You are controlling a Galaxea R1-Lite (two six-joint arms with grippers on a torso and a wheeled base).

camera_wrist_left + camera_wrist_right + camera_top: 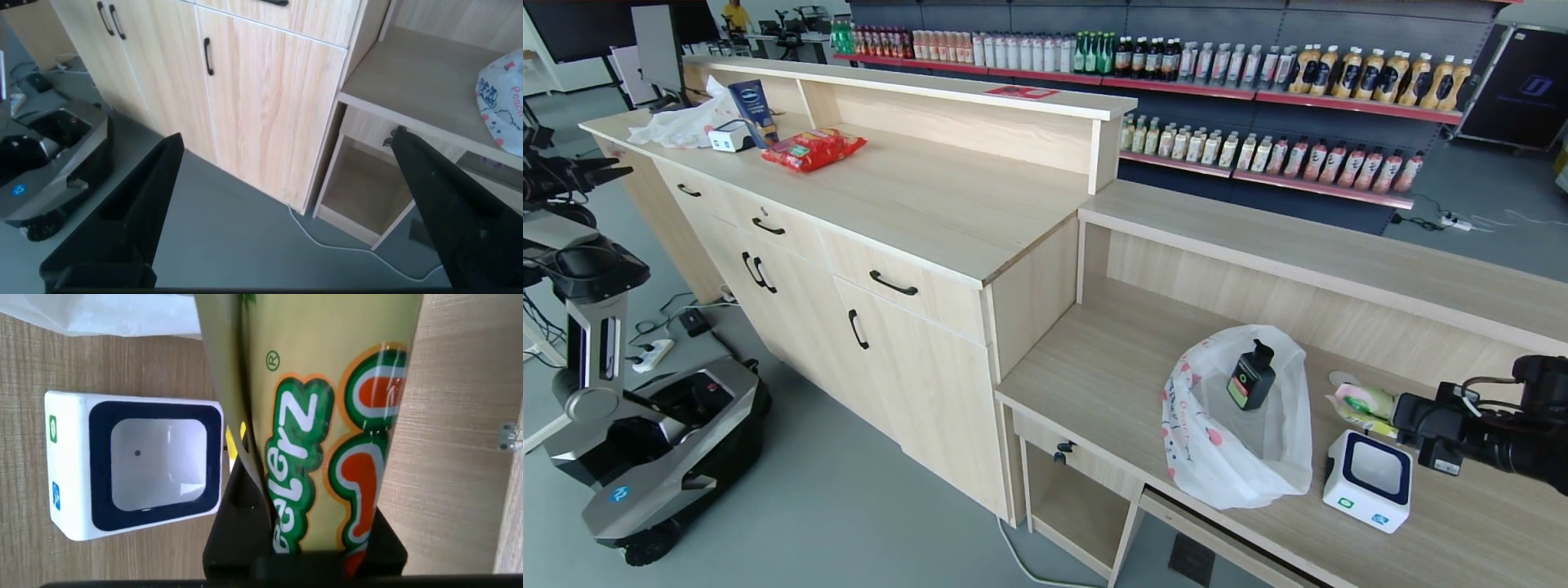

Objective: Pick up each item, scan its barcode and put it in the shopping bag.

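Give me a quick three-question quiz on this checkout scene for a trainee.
1. True or false: the right tool grips a green and yellow snack packet.
2. What lies at the mouth of the shopping bag? A) dark pump bottle B) tin can C) loaf of bread
3. Fill in: the left tool is ____, holding nothing.
Key: 1 true; 2 A; 3 open.

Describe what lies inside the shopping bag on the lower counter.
A black pump bottle with a red-and-green label rests in the open mouth of the shopping bag. Its folded plastic covers anything deeper.
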